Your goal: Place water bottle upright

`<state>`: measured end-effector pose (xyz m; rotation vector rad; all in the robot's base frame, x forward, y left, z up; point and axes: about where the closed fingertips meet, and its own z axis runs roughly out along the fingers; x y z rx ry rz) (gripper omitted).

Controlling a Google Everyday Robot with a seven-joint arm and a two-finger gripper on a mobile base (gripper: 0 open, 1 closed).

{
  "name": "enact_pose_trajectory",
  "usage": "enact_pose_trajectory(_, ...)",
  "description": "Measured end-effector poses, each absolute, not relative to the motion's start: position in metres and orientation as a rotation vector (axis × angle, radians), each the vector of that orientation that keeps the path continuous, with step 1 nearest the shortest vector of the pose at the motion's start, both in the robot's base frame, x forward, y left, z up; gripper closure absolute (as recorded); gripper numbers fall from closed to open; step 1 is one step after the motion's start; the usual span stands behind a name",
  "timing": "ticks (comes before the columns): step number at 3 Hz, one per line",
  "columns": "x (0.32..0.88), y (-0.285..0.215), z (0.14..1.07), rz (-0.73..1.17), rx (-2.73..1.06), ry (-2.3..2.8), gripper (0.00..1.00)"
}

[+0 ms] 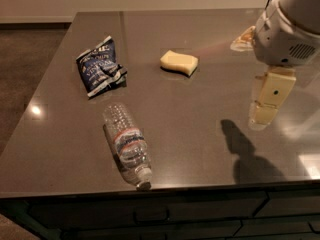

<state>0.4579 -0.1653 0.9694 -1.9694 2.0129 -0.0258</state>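
The water bottle lies on its side on the grey table, near the front edge, left of the middle. Its white cap points toward the front edge. It is a clear ribbed bottle with a white label with red and blue bands. My gripper hangs from the white arm over the right side of the table. It is well to the right of the bottle and above the surface. It holds nothing that I can see.
A dark blue snack bag lies at the back left of the bottle. A yellow sponge lies behind the table's middle. The arm's shadow falls on the front right. The table's front edge runs just past the bottle cap.
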Motion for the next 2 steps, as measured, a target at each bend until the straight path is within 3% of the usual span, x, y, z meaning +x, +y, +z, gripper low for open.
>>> enact_pose_trajectory(2, 0.457, -0.096, 0.960, 0.136, -2.273, 1.539, 0.00)
